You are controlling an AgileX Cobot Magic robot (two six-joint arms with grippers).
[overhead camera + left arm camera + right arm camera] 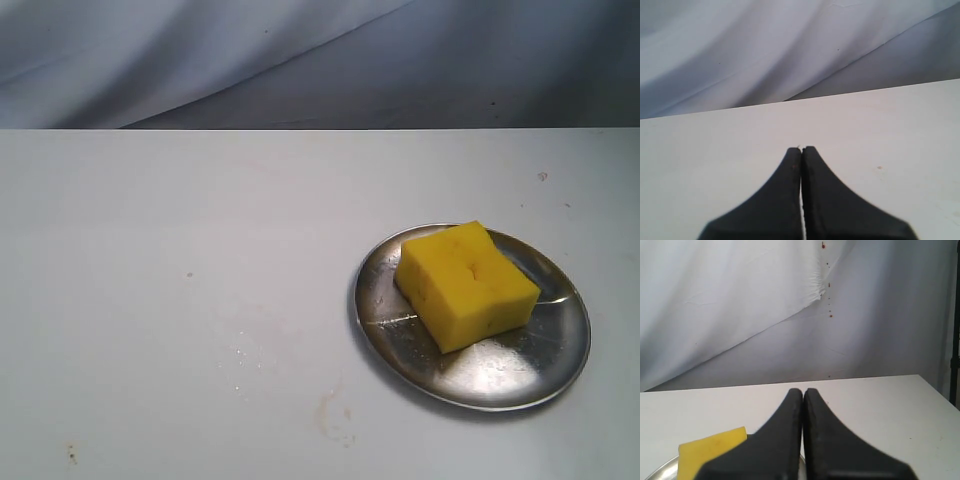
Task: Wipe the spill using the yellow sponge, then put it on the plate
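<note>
Yellow sponge (466,285) on plate (500,375); only faint marks (332,412) left of plate. Left gripper (801,148), right gripper (803,390) pressed together, empty. Task looks done; no further grasp needed.

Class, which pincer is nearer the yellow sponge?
Right. The right pincer has the yellow sponge close beside it in its wrist view; the left pincer sees only table and backdrop.

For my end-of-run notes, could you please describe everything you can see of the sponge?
The sponge is a bright yellow rectangular foam block with a few small dark specks on top. It lies flat on the plate, set toward the plate's far side and turned at an angle in the exterior view. Only the plate touches it; nothing grips it.
</note>
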